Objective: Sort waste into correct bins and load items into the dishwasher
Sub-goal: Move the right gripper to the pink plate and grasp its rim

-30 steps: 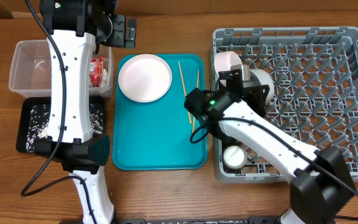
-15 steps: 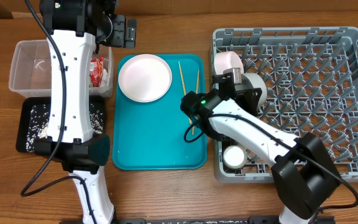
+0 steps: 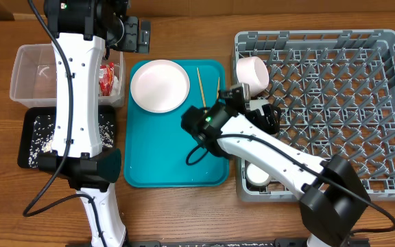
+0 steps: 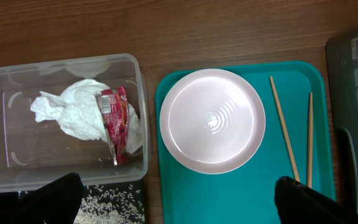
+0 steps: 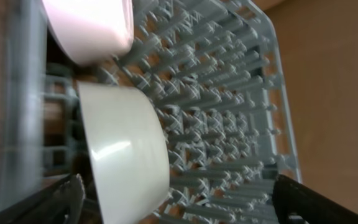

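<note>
The right gripper (image 5: 179,194) hangs at the side of the grey dish rack (image 3: 389,103) nearest the teal tray (image 3: 163,161), jaws spread wide and empty. A white bowl (image 5: 126,155) lies on its side among the pegs just ahead. The left gripper (image 4: 176,190) hovers with jaws wide apart, holding nothing. The plate (image 4: 212,121) and chopsticks (image 4: 284,137) lie on the teal tray, the napkin (image 4: 73,115) and wrapper (image 4: 115,121) in the clear tub (image 4: 17,81), and rice scraps (image 3: 43,134) in the black tray (image 3: 27,163).
</note>
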### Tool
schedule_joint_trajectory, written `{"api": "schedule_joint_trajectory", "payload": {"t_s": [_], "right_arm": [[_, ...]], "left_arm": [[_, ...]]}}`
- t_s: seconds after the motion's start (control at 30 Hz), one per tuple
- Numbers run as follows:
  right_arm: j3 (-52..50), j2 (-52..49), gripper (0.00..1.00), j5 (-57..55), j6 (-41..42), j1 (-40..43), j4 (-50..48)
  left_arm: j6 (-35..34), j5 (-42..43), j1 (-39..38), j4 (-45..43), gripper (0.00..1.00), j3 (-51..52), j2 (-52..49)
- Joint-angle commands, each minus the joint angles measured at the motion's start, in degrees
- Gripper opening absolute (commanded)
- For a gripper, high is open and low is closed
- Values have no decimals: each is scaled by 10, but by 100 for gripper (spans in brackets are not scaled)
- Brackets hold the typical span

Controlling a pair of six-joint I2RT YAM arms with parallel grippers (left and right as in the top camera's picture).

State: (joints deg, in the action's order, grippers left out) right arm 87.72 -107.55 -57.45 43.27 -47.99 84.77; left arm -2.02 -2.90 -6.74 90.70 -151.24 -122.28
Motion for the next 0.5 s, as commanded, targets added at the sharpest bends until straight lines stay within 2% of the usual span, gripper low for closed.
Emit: {"api": "schedule_joint_trajectory", "payload": {"t_s": [0.0, 0.1, 0.13, 0.17, 0.23, 0.33, 0.47], "right_arm": [[92, 2, 100, 104, 1, 7, -8], [144, 2, 100, 185, 0, 9, -42], [158, 2, 100, 233, 1, 9, -81], [157, 2, 95, 261, 1, 9, -123], [141, 1, 94, 285, 1, 9, -211], [83, -1, 83, 323, 0, 16, -386], [68, -24, 69, 468, 1, 62, -501]], "left_arm": [[-8, -7, 0, -1, 100, -11, 6], [-8, -7, 0, -1, 100, -11, 6], [-8, -7, 0, -1, 100, -11, 6], [-8, -7, 0, -1, 100, -11, 6], [-8, -7, 0, -1, 100, -11, 6], [-8, -7, 0, -1, 100, -11, 6], [-8, -7, 0, -1, 100, -11, 6]]}}
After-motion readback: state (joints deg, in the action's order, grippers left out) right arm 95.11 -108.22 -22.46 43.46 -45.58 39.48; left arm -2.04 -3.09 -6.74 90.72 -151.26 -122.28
